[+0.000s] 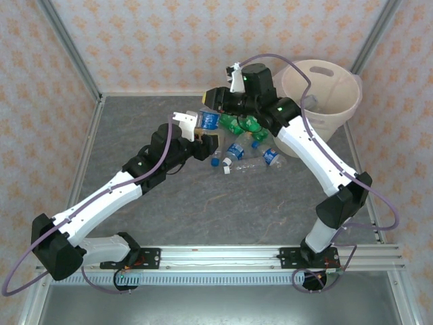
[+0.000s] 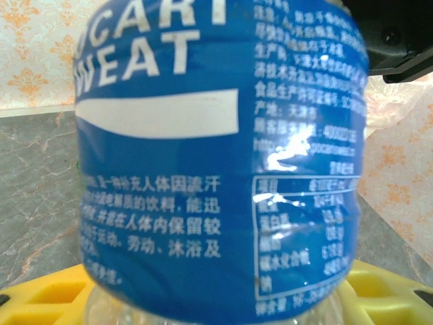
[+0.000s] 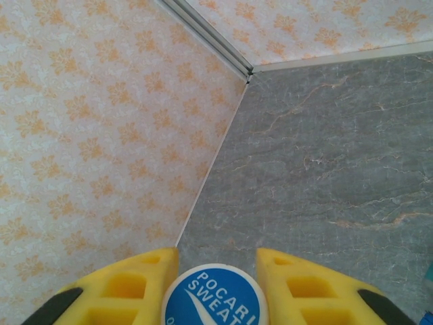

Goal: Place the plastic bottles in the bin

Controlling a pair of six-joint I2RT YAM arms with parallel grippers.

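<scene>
The left arm reaches from the lower left of the top view toward the centre of the grey table [image 1: 223, 217]. Its left gripper [image 1: 205, 139] ends just left of centre, and in the left wrist view the left gripper [image 2: 216, 298] has its yellow fingers [image 2: 47, 298] pinching a blue bottle [image 2: 223, 169] from both sides. The blue label looks dented at the waist. In the top view this blue bottle [image 1: 208, 122] is lifted off the table, between the two grippers.

Just right of it, at the centre of the frame, the pile [image 1: 247, 149] of bottles lies on the table. The clear ones with blue labels and caps are toward the bottom and the green bottles [image 1: 240, 124] toward the top.

Above the pile, the right gripper [image 1: 215, 99] points to the upper left. In the right wrist view the right gripper [image 3: 216, 261] has its yellow fingers [image 3: 135, 284] pressed against both sides of the bottle's blue cap [image 3: 215, 298] at the bottom edge, with table and patterned wall beyond. The right arm runs from there down to the lower right of the top view.

The bin [image 1: 335, 112] stands upright at the upper right, next to the right arm's forearm and close beside the pile
</scene>
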